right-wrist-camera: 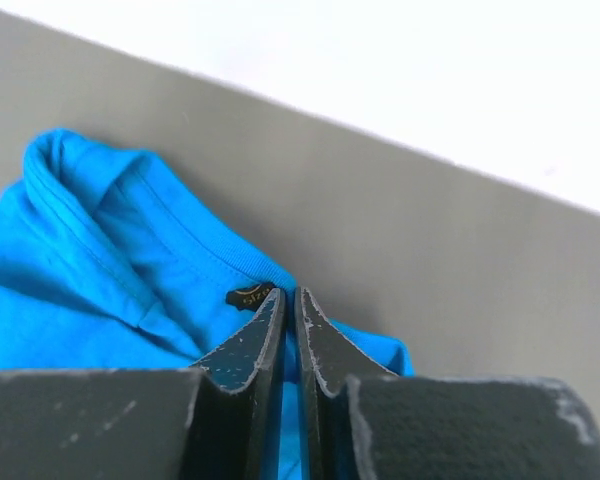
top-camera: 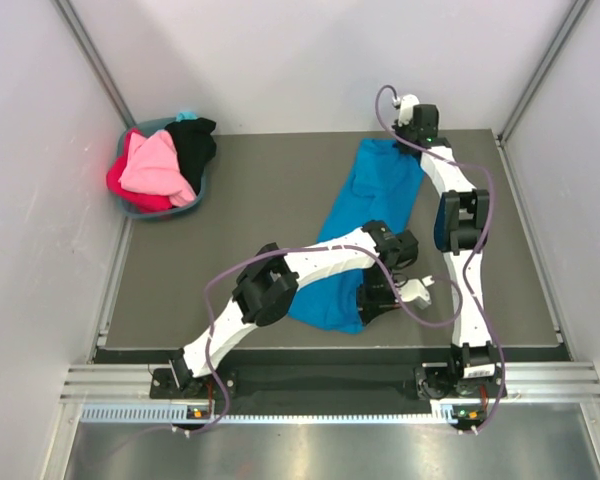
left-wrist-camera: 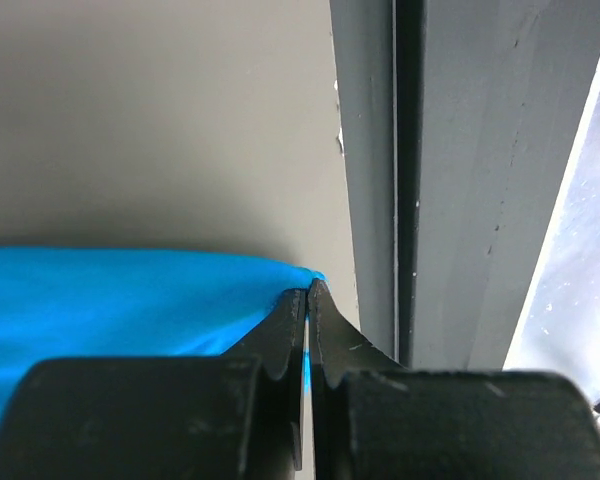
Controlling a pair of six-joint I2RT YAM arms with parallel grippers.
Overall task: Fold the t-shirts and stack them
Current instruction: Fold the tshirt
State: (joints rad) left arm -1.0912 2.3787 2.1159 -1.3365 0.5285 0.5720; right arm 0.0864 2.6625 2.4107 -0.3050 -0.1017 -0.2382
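The blue t-shirt (top-camera: 372,190) is pinched at a hem corner by the closed left gripper (left-wrist-camera: 307,300), the cloth spread to that claw's left; its collar end, just beside the small label (right-wrist-camera: 248,296), is clamped by the nearly closed right gripper (right-wrist-camera: 290,300); the pink t-shirt (top-camera: 155,165), red t-shirt (top-camera: 128,183) and black t-shirt (top-camera: 194,145) are heaped in the teal basket (top-camera: 165,213), well to the left of both claws.

The blue t-shirt (top-camera: 365,200) is laid out as a long folded strip, slanted from far right to near middle, with the collar at the far end. A pink t-shirt (top-camera: 158,165), a red t-shirt (top-camera: 130,188) and a black t-shirt (top-camera: 192,145) are heaped crumpled in the basket (top-camera: 155,214) at far left.
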